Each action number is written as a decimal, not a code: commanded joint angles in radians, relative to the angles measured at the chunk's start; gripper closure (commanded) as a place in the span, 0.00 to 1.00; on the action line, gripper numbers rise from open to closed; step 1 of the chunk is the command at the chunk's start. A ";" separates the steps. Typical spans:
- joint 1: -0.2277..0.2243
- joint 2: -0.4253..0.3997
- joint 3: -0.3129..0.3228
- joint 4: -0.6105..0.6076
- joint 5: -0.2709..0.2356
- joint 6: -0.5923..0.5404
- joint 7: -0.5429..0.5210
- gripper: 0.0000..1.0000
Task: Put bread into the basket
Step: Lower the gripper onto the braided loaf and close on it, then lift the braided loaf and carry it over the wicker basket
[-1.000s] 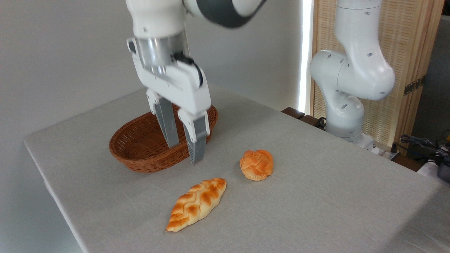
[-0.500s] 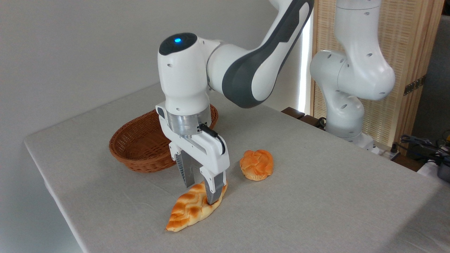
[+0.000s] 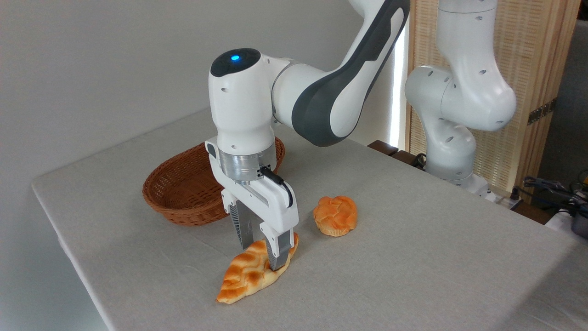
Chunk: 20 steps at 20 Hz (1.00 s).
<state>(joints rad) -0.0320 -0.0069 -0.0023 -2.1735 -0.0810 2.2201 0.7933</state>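
Item, gripper (image 3: pixel 262 250): I have it pointing straight down over the bread (image 3: pixel 255 270), one finger on each long flank near the loaf's far, upper end, opened wide astride the crust so the loaf can be gripped across its short width; the bread lies on the worktop (image 3: pixel 413 257), its near tip at rest. Item, basket (image 3: pixel 183 186): empty, just behind and left of the grasp, with bare cloth between. Item, round bun (image 3: pixel 336 215): apart to the right, clear of the path I judge leftward.
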 commanded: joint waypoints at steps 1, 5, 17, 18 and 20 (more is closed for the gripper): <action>-0.005 0.038 0.008 -0.006 -0.011 0.049 0.040 0.95; -0.002 0.038 0.008 -0.006 -0.009 0.046 0.041 0.95; -0.008 -0.018 -0.050 0.401 -0.017 -0.482 0.029 0.93; -0.008 -0.030 -0.073 0.405 -0.019 -0.499 0.024 0.92; -0.008 -0.047 -0.137 0.402 -0.025 -0.501 -0.002 0.93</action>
<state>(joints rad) -0.0365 -0.0431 -0.0668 -1.7900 -0.0839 1.7529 0.8185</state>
